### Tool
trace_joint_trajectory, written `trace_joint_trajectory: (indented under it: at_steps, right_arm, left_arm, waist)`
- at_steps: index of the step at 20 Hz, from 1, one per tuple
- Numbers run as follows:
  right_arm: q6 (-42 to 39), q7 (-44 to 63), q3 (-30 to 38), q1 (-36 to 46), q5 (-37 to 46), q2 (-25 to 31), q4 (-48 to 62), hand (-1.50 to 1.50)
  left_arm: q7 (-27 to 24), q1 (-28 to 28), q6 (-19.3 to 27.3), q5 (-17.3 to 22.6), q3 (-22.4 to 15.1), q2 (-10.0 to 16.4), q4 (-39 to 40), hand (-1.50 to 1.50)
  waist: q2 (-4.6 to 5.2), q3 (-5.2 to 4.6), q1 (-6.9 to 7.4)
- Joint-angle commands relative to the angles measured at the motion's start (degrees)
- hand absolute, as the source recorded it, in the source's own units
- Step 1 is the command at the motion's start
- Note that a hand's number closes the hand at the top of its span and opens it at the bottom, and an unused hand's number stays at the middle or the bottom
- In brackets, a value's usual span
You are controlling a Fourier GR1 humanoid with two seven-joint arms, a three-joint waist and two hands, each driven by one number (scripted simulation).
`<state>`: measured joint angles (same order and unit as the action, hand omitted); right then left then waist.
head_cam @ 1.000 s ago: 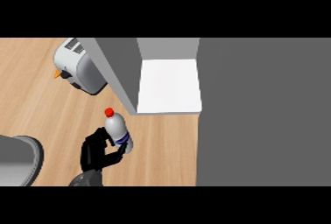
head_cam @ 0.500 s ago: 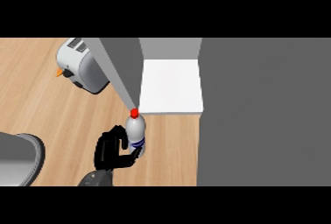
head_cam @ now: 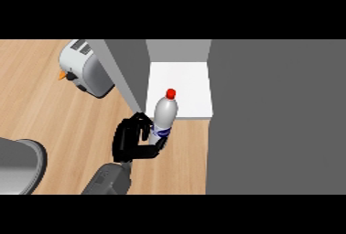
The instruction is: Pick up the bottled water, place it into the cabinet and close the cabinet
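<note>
Gripping the bottled water [head_cam: 164,118], the left robot hand [head_cam: 132,139] has fingers curled round its lower half. Bottle's red cap sits over the front edge of the open cabinet [head_cam: 186,84], white shelf showing. Toaster [head_cam: 84,73] stands on the bench [head_cam: 54,114], left of the cabinet.

- In the hand [head_cam: 128,141] right now, the bottled water [head_cam: 164,114]: pale plastic, glossy, with a smooth red cap [head_cam: 170,93] and a printed label [head_cam: 161,131]
- The hand itself is black and smooth, looks like matt plastic; the forearm [head_cam: 108,180] behind it is plain matt grey
- Under the hand, the counter [head_cam: 54,119]: pale wood, fine grain, matt
- Beyond the hand to its left, the toaster [head_cam: 84,68]: smooth silvery metal, soft sheen
- Right of the hand, the cabinet [head_cam: 270,114]: flat matt grey panels, its inner floor [head_cam: 182,82] smooth white
</note>
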<state>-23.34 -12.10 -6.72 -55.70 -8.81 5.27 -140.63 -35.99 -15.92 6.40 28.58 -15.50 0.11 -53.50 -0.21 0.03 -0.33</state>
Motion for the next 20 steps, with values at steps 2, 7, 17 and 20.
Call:
trace_joint_trajectory:
  at_steps: [2,7,17,20]
  right_arm:
    - [0.5,3.2,-0.2,-0.4,-4.4,-0.3,-5.3,-1.50]
    - [-0.8,-0.3,0.0,-2.7,-2.6,-1.4,-5.0,-1.50]
    - [-1.3,1.1,2.9,1.8,-5.5,-0.7,-1.9,-1.50]
    - [-0.6,2.0,4.5,3.6,-7.1,-0.7,-1.8,-1.50]
  left_arm:
    - [7.5,-6.4,8.6,-3.6,-0.7,0.8,-6.1,1.50]
    - [9.5,-11.6,16.3,-1.2,-5.5,-0.1,-4.3,1.50]
    - [18.0,-32.7,28.3,1.1,-7.4,-0.1,8.5,1.50]
    - [14.2,-33.4,25.4,3.5,-4.5,-0.1,15.7,1.50]
  waist:
    - [0.02,0.00,-0.07]
    - [0.15,-0.06,-1.28]
    - [0.52,-0.03,-2.16]
    - [0.77,-0.05,-1.98]
